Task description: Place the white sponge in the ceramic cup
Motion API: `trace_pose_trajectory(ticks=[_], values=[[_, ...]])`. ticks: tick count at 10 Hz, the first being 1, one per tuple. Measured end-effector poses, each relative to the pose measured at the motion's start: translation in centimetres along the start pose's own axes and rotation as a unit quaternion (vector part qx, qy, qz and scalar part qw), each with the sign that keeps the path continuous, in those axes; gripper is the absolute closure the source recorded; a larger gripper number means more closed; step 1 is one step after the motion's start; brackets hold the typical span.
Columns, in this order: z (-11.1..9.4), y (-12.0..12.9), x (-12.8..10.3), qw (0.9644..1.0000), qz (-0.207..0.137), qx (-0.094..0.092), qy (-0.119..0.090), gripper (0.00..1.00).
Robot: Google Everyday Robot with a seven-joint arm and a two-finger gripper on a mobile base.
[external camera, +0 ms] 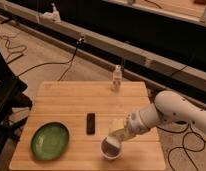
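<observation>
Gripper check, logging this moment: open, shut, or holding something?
Gripper: above the cup, shut on the sponge.

1 high, oblique view down over table point(71, 100), claw point(117, 134) right of centre

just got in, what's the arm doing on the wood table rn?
The arm reaches in from the right, and its gripper is right above the ceramic cup near the table's front edge. A pale piece at the gripper looks like the white sponge, just over the cup's rim and not yet inside. A green plate sits front left, a small dark object mid-table and a small white bottle at the back edge.
</observation>
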Motion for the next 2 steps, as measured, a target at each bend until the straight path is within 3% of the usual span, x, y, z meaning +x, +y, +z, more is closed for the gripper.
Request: trace_pose_trajectory(ticks=[2], values=[[0.46,-0.46,1.51,0.9997,0.004,0.009,0.023,1.0]])
